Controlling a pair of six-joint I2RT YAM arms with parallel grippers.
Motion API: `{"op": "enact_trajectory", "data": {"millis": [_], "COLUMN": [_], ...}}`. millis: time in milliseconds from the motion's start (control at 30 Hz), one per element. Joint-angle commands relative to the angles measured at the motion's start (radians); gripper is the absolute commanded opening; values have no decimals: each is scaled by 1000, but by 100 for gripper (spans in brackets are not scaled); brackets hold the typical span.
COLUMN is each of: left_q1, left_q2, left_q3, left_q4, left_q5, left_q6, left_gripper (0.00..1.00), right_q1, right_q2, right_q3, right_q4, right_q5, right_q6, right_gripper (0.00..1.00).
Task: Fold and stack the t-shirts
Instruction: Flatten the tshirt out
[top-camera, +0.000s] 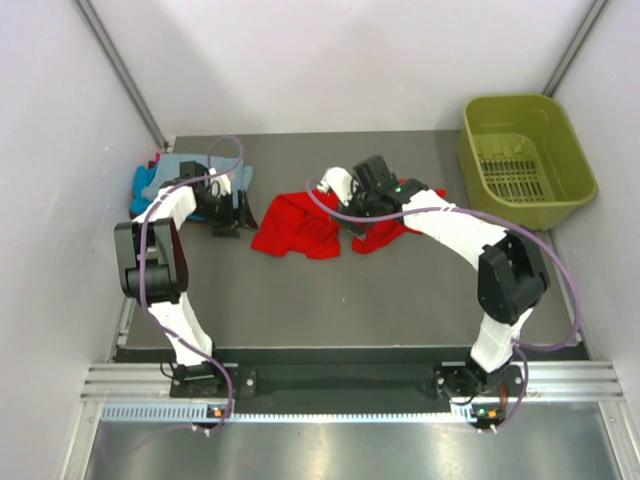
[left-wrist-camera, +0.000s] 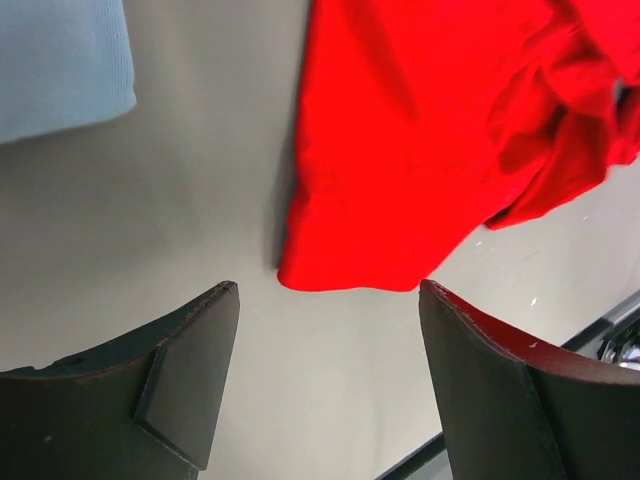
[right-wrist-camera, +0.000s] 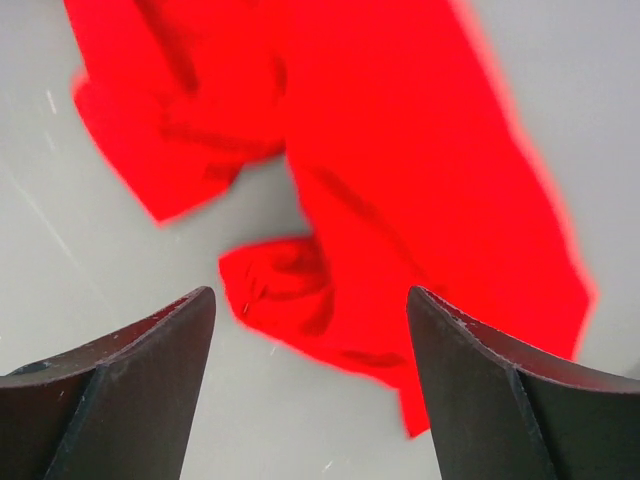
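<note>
A bright red t-shirt (top-camera: 298, 228) lies crumpled in the middle of the table. It also shows in the left wrist view (left-wrist-camera: 420, 150) and in the right wrist view (right-wrist-camera: 400, 170). Grey-blue (top-camera: 185, 165) and turquoise (top-camera: 143, 182) t-shirts lie piled at the far left; a grey-blue corner shows in the left wrist view (left-wrist-camera: 60, 60). My left gripper (top-camera: 232, 215) is open and empty, just left of the red shirt's edge, also in its own view (left-wrist-camera: 328, 330). My right gripper (top-camera: 352, 222) is open and empty above the shirt's right part, also in its own view (right-wrist-camera: 310, 340).
An olive-green plastic basket (top-camera: 525, 150) stands at the far right corner. White walls close in the table on three sides. Bare grey table (top-camera: 330, 300) lies in front of the red shirt.
</note>
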Motion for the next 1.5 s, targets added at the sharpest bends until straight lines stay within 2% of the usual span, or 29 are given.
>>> {"op": "enact_trajectory", "data": {"millis": [0, 100, 200, 267, 367, 400, 433, 567, 700, 933, 1100, 1200, 1233, 1267, 1300, 1367, 1400, 1467], "left_q1": [-3, -3, -15, -58, -186, -229, -312, -435, -466, -492, -509, -524, -524, -524, -526, -526, -526, -526], "left_q2": [30, 47, 58, 28, -47, -62, -74, -83, -43, 3, 55, 69, 70, 73, 73, 72, 70, 52], "left_q3": [17, 7, 26, 32, 27, 20, 17, -7, 23, 27, 39, 41, 43, 44, 47, 52, 55, 55], "left_q4": [-50, -53, -85, -113, -122, -122, -120, -84, -108, -62, -64, -61, -61, -61, -61, -64, -68, -71], "left_q5": [9, 7, 52, 57, -61, -185, -239, -403, -433, -542, -549, -551, -551, -552, -552, -560, -565, -577], "left_q6": [51, 58, 80, 115, 184, 202, 224, 264, 253, 249, 246, 246, 247, 244, 244, 247, 247, 249], "left_gripper": [77, 77, 71, 70, 73, 74, 74, 71, 66, 64, 60, 55, 50, 49, 41, 33, 23, 14], "right_q1": [-6, -8, -9, -11, -12, -12, -12, -12, -17, -27, -31, -38, -40, -41, -44, -46, -47, -47], "right_q2": [-6, -9, 5, 5, 14, 20, 25, 52, 52, 31, 11, 2, 0, -3, -3, -8, -8, -11], "right_q3": [-66, -103, -124, -144, -150, -149, -143, -114, -98, -124, -149, -160, -163, -164, -166, -169, -170, -170], "right_q4": [-22, -20, -17, -2, 10, 12, 15, 18, 20, 27, 38, 43, 43, 44, 44, 47, 46, 49], "right_q5": [36, 41, 64, 70, 69, 69, 64, 55, 58, 43, 40, 43, 44, 44, 44, 44, 44, 46], "right_q6": [-29, -24, -9, 1, 14, 19, 25, 34, 30, 31, 31, 31, 31, 33, 33, 34, 34, 34], "right_gripper": [78, 78, 77, 76, 76, 76, 76, 76, 75, 75, 75, 75, 75, 75, 75, 75, 75, 75]}}
